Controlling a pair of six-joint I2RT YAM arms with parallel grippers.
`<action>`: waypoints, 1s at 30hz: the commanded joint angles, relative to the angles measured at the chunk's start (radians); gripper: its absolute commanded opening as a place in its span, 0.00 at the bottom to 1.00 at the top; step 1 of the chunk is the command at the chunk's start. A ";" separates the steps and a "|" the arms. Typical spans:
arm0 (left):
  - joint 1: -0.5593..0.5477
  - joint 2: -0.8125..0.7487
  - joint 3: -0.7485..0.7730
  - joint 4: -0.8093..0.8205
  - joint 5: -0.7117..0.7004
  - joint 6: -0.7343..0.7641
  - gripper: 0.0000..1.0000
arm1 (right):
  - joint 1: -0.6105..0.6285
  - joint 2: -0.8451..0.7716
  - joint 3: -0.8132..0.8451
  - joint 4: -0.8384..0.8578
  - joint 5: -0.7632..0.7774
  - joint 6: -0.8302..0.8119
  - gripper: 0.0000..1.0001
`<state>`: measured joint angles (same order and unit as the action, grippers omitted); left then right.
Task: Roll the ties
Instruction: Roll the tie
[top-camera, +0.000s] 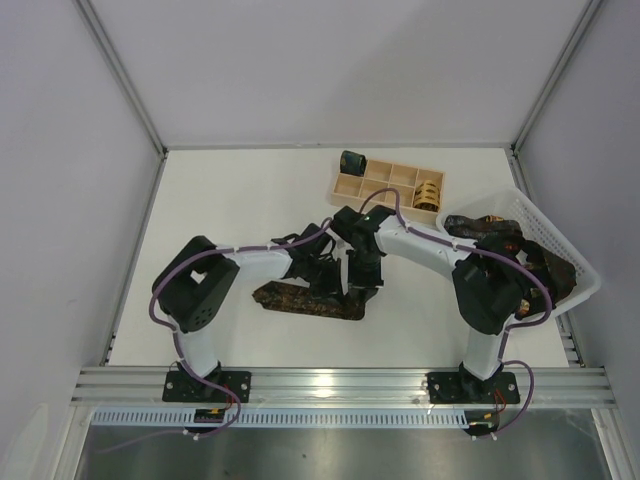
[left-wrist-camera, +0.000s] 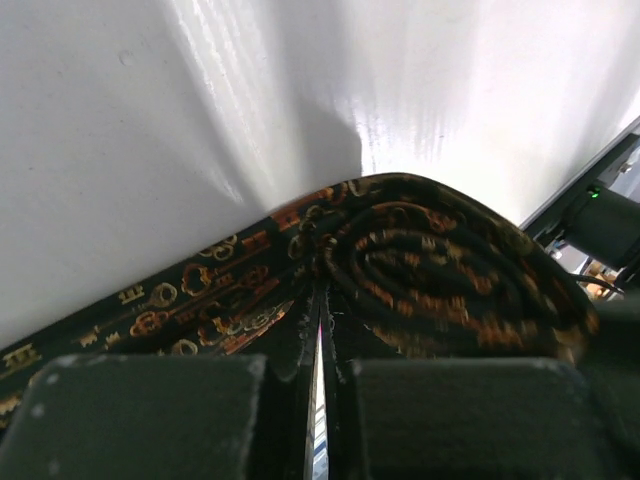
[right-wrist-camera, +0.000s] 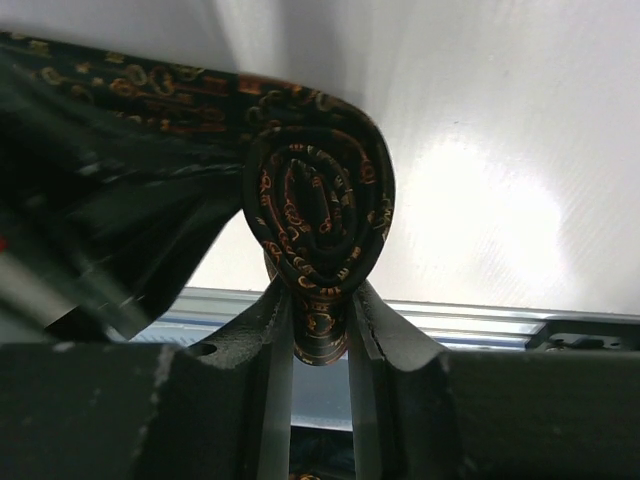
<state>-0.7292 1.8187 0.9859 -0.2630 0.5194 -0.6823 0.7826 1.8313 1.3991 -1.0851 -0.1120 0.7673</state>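
Note:
A dark tie with a tan-orange pattern (top-camera: 300, 298) lies flat on the table, its right end wound into a coil (right-wrist-camera: 318, 205). My right gripper (top-camera: 362, 278) is shut on the lower edge of that coil (right-wrist-camera: 320, 335) and holds it upright. My left gripper (top-camera: 325, 262) is shut, its tips (left-wrist-camera: 320, 300) pinching the tie's fabric right beside the coil (left-wrist-camera: 440, 270). The flat part of the tie runs off to the left (left-wrist-camera: 170, 310). A dark green rolled tie (top-camera: 352, 161) and a tan-gold one (top-camera: 430, 192) sit in the wooden tray.
The pale wooden compartment tray (top-camera: 385, 180) stands at the back centre. A white mesh basket (top-camera: 560, 250) at the right holds more dark ties (top-camera: 490, 228). The aluminium rail (right-wrist-camera: 480, 320) runs along the near table edge.

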 joint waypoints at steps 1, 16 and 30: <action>-0.012 0.017 0.025 0.033 0.028 -0.011 0.03 | 0.023 0.026 0.060 -0.006 0.012 0.049 0.00; -0.003 -0.027 0.063 -0.214 -0.160 0.070 0.06 | 0.038 0.112 0.043 0.085 -0.029 0.125 0.00; 0.083 -0.226 -0.084 -0.211 -0.213 0.096 0.07 | 0.038 0.146 0.080 0.079 -0.026 0.145 0.00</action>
<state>-0.6949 1.6230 0.9596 -0.4808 0.3252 -0.6090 0.8101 1.9404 1.4479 -1.0206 -0.1627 0.8986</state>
